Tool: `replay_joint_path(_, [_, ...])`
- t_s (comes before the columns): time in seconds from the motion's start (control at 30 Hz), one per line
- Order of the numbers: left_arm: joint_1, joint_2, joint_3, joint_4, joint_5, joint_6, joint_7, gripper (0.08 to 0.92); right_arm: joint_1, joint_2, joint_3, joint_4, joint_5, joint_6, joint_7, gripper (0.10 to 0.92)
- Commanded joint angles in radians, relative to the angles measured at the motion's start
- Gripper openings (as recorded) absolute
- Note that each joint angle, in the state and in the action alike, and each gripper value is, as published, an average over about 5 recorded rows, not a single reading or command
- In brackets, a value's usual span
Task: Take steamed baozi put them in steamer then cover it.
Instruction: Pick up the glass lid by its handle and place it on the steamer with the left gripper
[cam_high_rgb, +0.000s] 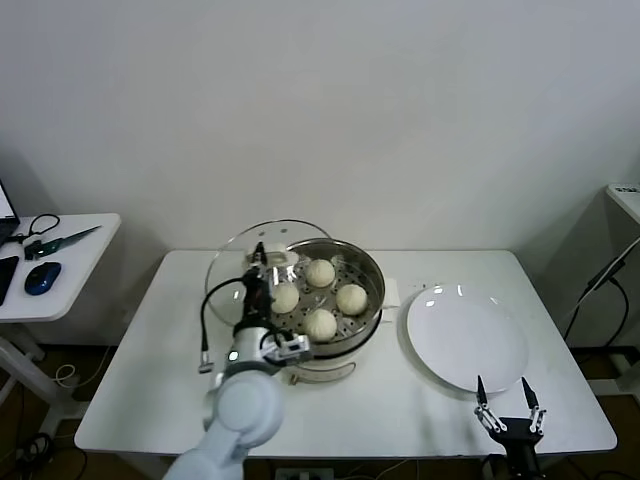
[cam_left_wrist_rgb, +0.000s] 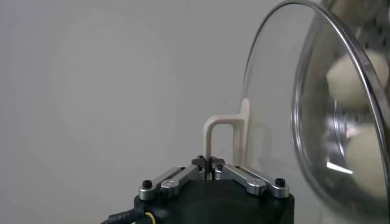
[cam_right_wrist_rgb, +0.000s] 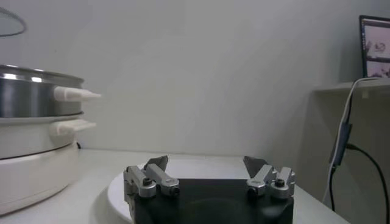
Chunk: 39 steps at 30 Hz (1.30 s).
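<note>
Several cream-white baozi (cam_high_rgb: 320, 273) lie in the shiny steel steamer (cam_high_rgb: 372, 268) on its cream pot base. My left gripper (cam_high_rgb: 258, 258) is shut on the white handle (cam_left_wrist_rgb: 220, 139) of the clear glass lid (cam_high_rgb: 228, 262). It holds the lid roughly level in the air over the steamer's left part. In the left wrist view the lid (cam_left_wrist_rgb: 277, 79) shows in front of the baozi (cam_left_wrist_rgb: 346, 78). My right gripper (cam_high_rgb: 508, 406) is open and empty at the table's front right, near the white plate (cam_high_rgb: 465, 335). The steamer also shows in the right wrist view (cam_right_wrist_rgb: 33, 91).
The white plate is empty, to the right of the steamer. A side table (cam_high_rgb: 70, 262) on the far left holds scissors and a mouse. A shelf and hanging cables (cam_high_rgb: 600, 285) are at the far right.
</note>
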Motion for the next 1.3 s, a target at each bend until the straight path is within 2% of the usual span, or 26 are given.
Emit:
replay_joint_path(0.03, [-0.082, -0.138, 0.136, 0.06, 0.125, 0.047, 0.044, 0.132, 0.004, -0.007, 0.001, -0.007, 0.012, 0.005, 0.0, 0.823])
replay_joint_path(0.37, [-0.088, -0.258, 0.171, 0.201, 0.204, 0.05, 0.034, 0.132, 0.007, -0.019, 0.005, -0.015, 0.038, 0.011, 0.001, 0.823])
replay_joint_path(0.63, [-0.069, -0.312, 0.17, 0.27, 0.254, 0.038, 0.02, 0.132, 0.007, -0.022, 0.007, -0.017, 0.047, 0.019, 0.001, 0.823])
replay_joint_path(0.8, [-0.073, -0.313, 0.148, 0.304, 0.275, 0.032, 0.016, 0.132, 0.005, -0.022, 0.007, -0.018, 0.052, 0.024, 0.001, 0.823])
replay_joint_path(1.3, [-0.069, -0.251, 0.096, 0.321, 0.287, 0.017, 0.021, 0.132, 0.001, -0.015, 0.016, -0.013, 0.052, 0.027, 0.0, 0.823])
